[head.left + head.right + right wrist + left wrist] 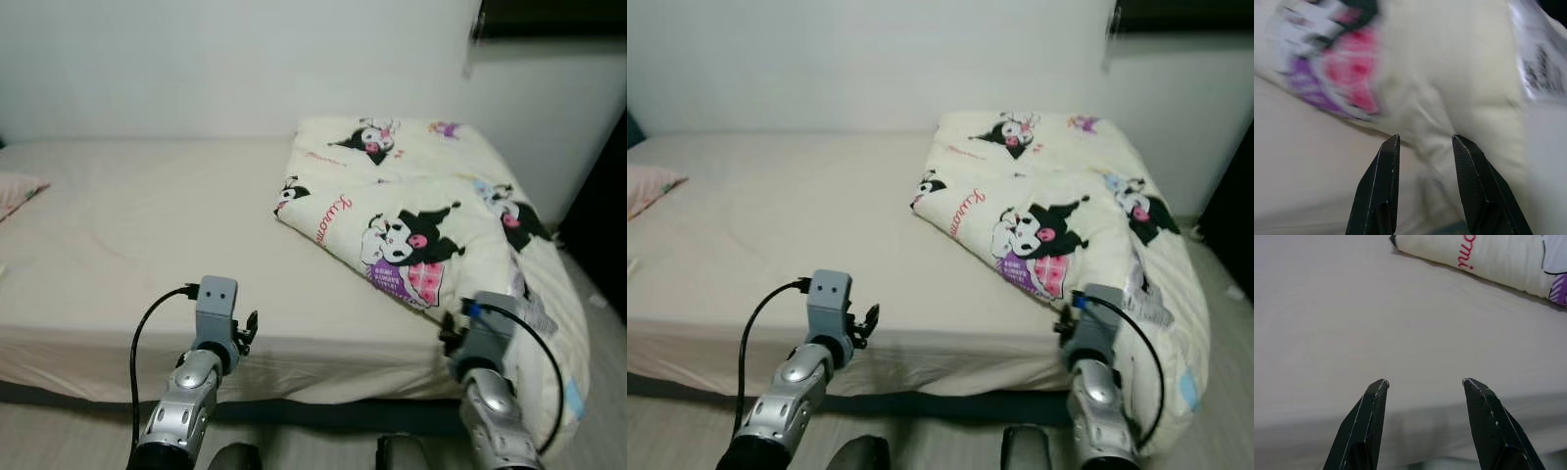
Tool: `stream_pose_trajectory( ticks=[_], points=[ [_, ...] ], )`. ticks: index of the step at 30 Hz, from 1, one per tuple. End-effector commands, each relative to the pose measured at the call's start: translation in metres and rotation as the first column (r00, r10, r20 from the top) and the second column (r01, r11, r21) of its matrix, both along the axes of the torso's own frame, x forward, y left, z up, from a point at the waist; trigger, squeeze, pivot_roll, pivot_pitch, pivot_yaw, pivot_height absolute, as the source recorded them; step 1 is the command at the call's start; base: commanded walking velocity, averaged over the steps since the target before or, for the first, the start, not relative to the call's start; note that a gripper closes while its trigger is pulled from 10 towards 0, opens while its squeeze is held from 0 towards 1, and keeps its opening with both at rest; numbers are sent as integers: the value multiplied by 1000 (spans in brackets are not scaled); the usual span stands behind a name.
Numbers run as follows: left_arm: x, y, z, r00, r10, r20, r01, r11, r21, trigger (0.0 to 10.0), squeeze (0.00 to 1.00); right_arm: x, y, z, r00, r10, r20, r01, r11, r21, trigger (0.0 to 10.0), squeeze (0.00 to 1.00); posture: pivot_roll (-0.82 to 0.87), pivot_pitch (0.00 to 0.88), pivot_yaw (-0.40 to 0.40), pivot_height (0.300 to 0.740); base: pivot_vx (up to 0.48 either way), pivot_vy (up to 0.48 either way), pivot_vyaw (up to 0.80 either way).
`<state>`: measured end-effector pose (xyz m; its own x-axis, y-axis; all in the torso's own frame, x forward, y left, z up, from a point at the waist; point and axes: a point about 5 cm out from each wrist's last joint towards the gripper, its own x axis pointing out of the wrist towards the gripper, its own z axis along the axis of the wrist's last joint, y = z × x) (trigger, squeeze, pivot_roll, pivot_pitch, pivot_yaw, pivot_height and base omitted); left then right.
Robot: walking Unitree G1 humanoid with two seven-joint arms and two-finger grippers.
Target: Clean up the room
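Observation:
A cream quilt (421, 211) printed with black cartoon figures lies folded over the right half of the bed (147, 235), its right side hanging over the bed's edge. My left gripper (1424, 383) stands open above the bare beige sheet near the bed's front edge, with a corner of the quilt (1488, 259) beyond it. My right gripper (1423, 139) is open just in front of the quilt's (1449, 73) near edge, with nothing between its fingers. Both silver arms (196, 382) reach forward from below.
A pink pillow (18, 191) lies at the bed's far left. A white wall runs behind the bed. A dark opening (602, 215) and pale floor are at the right. A dark window frame (549, 18) sits at the top right.

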<state>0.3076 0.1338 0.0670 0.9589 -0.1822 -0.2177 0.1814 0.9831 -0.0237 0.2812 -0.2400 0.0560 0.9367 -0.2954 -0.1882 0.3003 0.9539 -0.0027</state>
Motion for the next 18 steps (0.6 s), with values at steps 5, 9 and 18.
stream_pose_trajectory(
  ticks=[5, 9, 18],
  points=[
    [-1, 21, -3, 995, 102, -19, -102, 995, -18, 10000, 0, 17, 9, 17, 997, 55, 58, -55, 998, -7, 10000, 0, -40, 49, 16, 601, 0, 0, 0],
    [-6, 29, -5, 985, 172, -19, -173, 984, -48, 10000, 0, 30, 7, 29, 993, 93, 75, -91, 995, -34, 10000, 0, -18, 68, -45, 591, 0, 0, 0],
    [-13, 45, 8, 958, 284, 37, -281, 957, -76, 10000, 0, 53, -12, 65, 985, 88, 149, -63, 985, -163, 10000, 0, 28, 84, -105, 582, 0, 0, 0]
  ],
)
